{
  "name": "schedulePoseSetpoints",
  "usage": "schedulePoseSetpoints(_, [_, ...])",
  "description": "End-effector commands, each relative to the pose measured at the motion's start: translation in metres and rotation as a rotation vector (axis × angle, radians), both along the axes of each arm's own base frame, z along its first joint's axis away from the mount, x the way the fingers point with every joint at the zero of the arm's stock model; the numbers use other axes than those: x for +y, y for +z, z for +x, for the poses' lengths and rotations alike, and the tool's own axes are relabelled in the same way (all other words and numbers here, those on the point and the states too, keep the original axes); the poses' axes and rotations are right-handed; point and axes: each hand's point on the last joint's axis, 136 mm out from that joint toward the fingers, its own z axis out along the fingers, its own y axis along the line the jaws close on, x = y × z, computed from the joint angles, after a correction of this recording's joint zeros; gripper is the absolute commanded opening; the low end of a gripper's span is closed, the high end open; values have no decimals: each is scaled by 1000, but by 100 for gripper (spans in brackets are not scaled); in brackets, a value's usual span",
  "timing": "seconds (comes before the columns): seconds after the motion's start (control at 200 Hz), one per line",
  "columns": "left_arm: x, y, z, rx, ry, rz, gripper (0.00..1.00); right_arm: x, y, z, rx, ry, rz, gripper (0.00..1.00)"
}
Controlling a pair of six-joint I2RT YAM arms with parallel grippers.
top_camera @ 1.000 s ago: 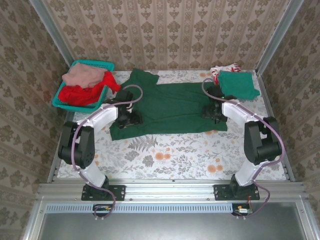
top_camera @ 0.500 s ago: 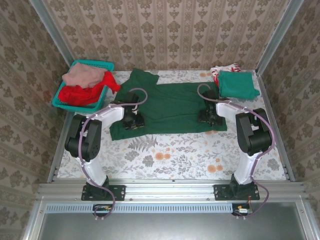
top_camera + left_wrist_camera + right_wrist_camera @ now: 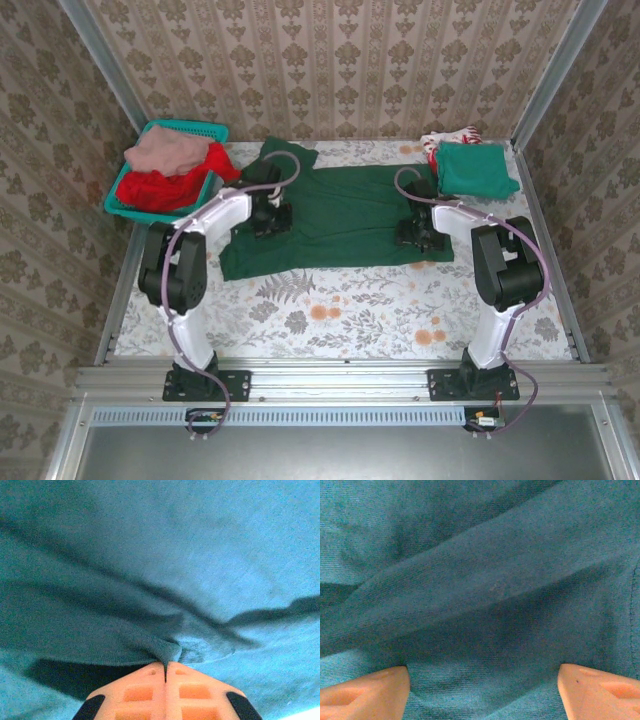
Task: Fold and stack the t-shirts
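Top external view shows the dark green t-shirt [image 3: 340, 215] spread flat across the middle of the tabletop [image 3: 340, 310], its long near hem facing the arm bases. Your left gripper [image 3: 268, 215] sits on the shirt's left part, close to the sleeve. In the left wrist view it is clenched on a small ridge of that cloth, pinched up between the fingertips [image 3: 140, 692]. Your right gripper [image 3: 418, 232] is at the shirt's right end, jaws spread wide over the fabric and grasping nothing. Whether its pads touch the cloth is hard to judge.

The shirt is light, soft and limp, so it will likely sag and drag. Take hold near an edge or corner.

Farther back, the folded teal-green t-shirt [image 3: 475, 168] lies at the right rear, with the white-red t-shirt [image 3: 445, 138] peeking out behind it. The red t-shirt [image 3: 160, 190] and pink t-shirt [image 3: 165, 150] are heaped in the basket [image 3: 190, 127] at the left rear.
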Motion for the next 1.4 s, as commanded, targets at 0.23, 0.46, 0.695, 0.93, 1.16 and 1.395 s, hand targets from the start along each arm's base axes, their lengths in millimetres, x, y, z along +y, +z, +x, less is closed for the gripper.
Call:
schedulePoseSetpoints(0.23, [-24, -9, 62, 63, -303, 144, 41, 1, 1, 0, 6, -2, 14, 79])
schedulePoseSetpoints(0.46, [-24, 22, 78, -25, -264, 99, 82, 1, 16, -3, -5, 6, 13, 79])
schedulePoseSetpoints(0.695, [36, 65, 37, -139, -74, 133, 100, 13, 29, -2, -49, 28, 15, 79])
schedulePoseSetpoints(0.93, [62, 0, -69, -64, 130, -22, 100, 35, 7, -22, 25, 36, -28, 78])
schedulePoseSetpoints(1.16, [93, -52, -76, 45, 184, 62, 100, 24, -8, -55, 89, -2, -51, 78])
schedulePoseSetpoints(1.395, [121, -75, -48, 127, 210, 166, 100, 14, -8, -88, 112, 4, -78, 78])
